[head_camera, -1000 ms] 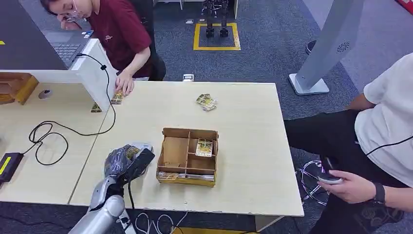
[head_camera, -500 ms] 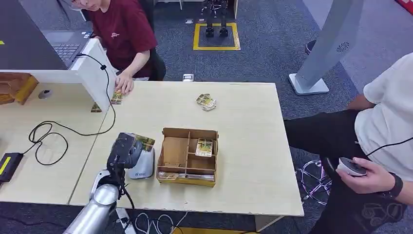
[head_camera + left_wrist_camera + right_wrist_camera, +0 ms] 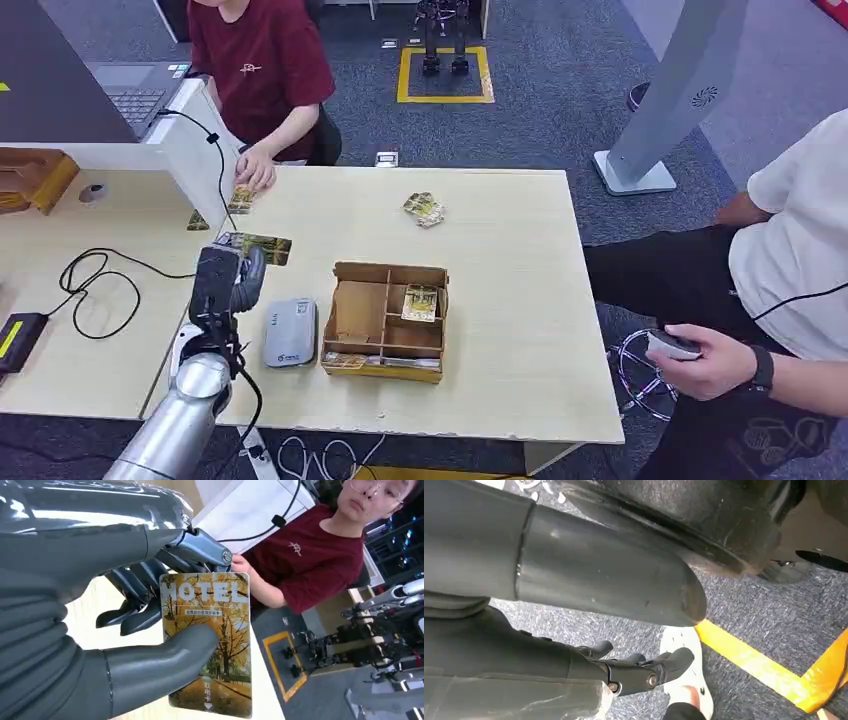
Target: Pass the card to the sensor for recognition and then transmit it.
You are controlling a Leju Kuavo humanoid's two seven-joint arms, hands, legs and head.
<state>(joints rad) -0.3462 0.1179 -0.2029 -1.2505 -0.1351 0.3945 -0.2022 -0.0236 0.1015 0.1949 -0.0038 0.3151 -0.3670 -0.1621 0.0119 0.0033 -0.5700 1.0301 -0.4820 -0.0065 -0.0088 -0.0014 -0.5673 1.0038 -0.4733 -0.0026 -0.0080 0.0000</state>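
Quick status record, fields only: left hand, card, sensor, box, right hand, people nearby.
left hand: left hand raised above the table, holds the card
card: yellow "HOTEL" key card, pinched between thumb and fingers
sensor: flat grey card reader on the table, beside the box
box: compartmented cardboard box, cards inside
right hand: right hand hanging over the floor, holds nothing
people: person in a red shirt at the table's far side

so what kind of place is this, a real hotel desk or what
Probably a robot lab or office with a mock hotel check-in, not a real hotel: carpet with a yellow floor marking, a laptop on a plain table, and a card reader beside a box of cards.
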